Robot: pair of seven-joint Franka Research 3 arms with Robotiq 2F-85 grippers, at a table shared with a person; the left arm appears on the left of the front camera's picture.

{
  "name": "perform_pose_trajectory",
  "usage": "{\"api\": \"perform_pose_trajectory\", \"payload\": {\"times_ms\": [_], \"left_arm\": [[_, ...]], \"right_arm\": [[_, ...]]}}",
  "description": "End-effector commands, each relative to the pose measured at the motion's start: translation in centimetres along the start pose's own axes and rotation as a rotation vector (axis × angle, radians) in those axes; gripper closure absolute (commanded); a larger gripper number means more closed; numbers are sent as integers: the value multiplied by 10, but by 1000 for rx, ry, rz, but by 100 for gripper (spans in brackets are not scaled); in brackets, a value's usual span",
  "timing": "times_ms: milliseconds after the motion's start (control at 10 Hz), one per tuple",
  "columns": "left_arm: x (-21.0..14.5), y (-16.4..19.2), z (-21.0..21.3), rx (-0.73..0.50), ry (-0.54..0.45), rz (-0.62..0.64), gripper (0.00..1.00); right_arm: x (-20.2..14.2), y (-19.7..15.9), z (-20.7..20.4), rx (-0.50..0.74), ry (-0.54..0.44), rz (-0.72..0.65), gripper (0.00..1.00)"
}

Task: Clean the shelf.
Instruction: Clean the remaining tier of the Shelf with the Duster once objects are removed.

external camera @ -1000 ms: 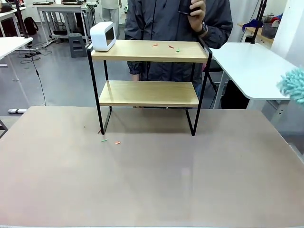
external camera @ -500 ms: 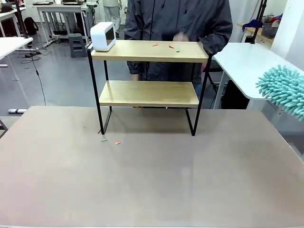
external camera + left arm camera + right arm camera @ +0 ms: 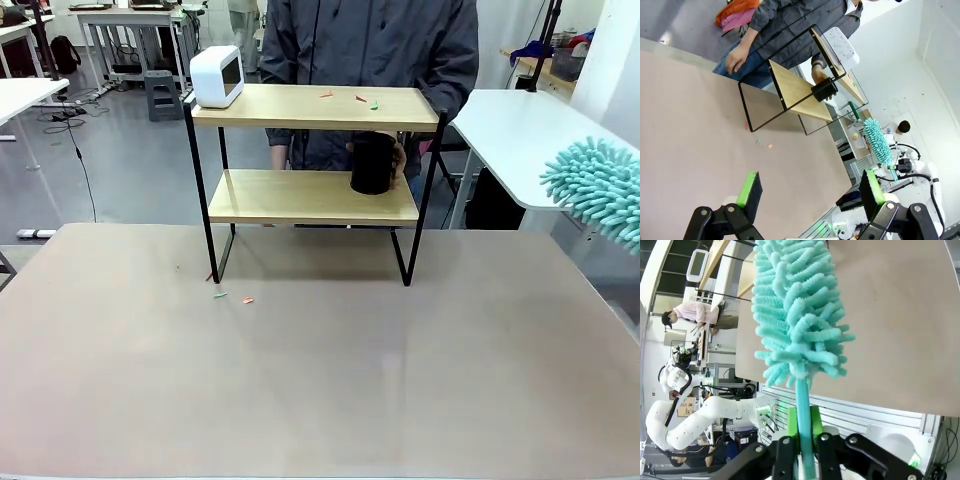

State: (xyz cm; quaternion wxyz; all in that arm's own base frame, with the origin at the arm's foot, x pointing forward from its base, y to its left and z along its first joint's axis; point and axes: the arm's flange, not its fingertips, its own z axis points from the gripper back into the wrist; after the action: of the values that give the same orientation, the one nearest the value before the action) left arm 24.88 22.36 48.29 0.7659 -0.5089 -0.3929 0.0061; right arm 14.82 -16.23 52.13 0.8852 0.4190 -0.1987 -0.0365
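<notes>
Clasping the teal duster (image 3: 797, 305): right hand (image 3: 804, 426).

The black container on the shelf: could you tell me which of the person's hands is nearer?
Left. The left hand holds the black container from behind; the right hand hangs apart, behind the other end of the shelf.
</notes>
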Motion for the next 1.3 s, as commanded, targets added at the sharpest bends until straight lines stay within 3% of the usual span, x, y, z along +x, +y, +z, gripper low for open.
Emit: {"api": "perform_pose_trajectory", "payload": {"times_ms": [0, 700, 1000, 1100, 1200], "left_arm": [[1, -1, -1, -17, -12, -18, 0], [1, -1, -1, -17, -12, -18, 0], [1, -1, -1, -17, -12, -18, 0], [1, -1, -1, -17, -12, -18, 0], [1, -1, -1, -17, -12, -18, 0]], "right_arm": [[0, -1, 1, 3, -16, 18, 87], [0, 0, 0, 0, -1, -1, 87], [88, 121, -15, -156, -149, 157, 87], [118, 171, -56, -227, -141, 208, 87], [131, 193, -84, -278, -134, 246, 87]]}}
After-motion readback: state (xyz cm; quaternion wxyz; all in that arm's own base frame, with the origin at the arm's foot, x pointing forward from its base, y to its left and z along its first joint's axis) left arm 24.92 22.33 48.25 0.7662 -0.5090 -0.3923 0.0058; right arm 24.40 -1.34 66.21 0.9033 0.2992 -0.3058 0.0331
